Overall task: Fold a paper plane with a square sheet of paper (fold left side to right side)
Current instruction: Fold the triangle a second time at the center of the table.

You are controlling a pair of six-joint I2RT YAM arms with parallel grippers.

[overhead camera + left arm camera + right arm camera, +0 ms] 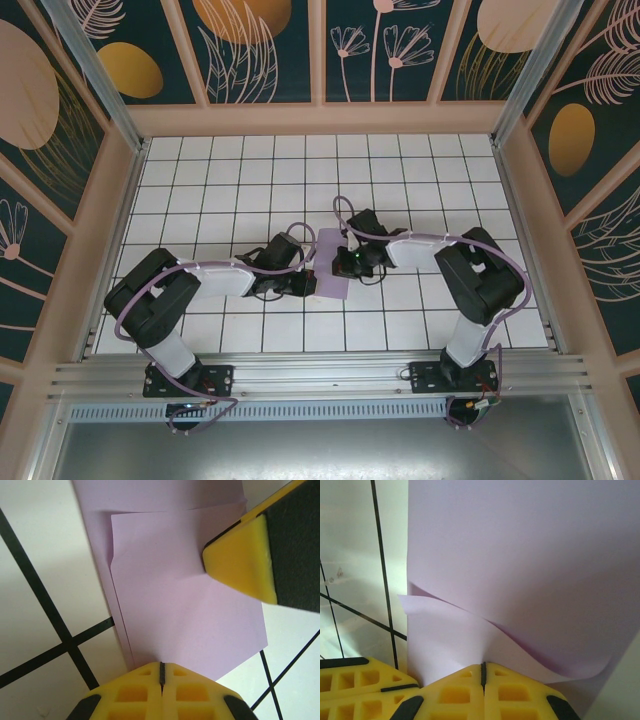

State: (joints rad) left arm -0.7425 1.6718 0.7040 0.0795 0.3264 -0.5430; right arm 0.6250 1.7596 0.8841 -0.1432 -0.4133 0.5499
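Overhead, one white table (pixel 220 180) ruled with black grid lines carries two black robot arms and one square sheet of paper (pixel 330 262). The lavender sheet lies near the middle of the table, doubled over into a tall narrow strip.

Starting at the left, the left arm (pixel 160 300) reaches inward and slightly right. Its left gripper (pixel 300 284) meets the strip's left edge low down. In the left wrist camera its two yellow fingertips (pixel 145 690) are pressed together with no gap, and their tip rests on the near edge of the paper. No paper can be seen between them. Two layers of paper can be counted there: a smaller top flap lies on a wider layer that shows along its left and far edges.

At the right, the right arm (pixel 470 280) reaches inward to the left. Its right gripper (pixel 347 266) sits on the strip's right edge, just beside the left gripper. The right wrist camera shows its two yellow fingertips (pixel 460 692) likewise closed tight against each other, at the paper's near edge. One loose layer curls up in a wave just ahead of them, over a flatter layer. Nothing is visibly pinched in the right gripper either.
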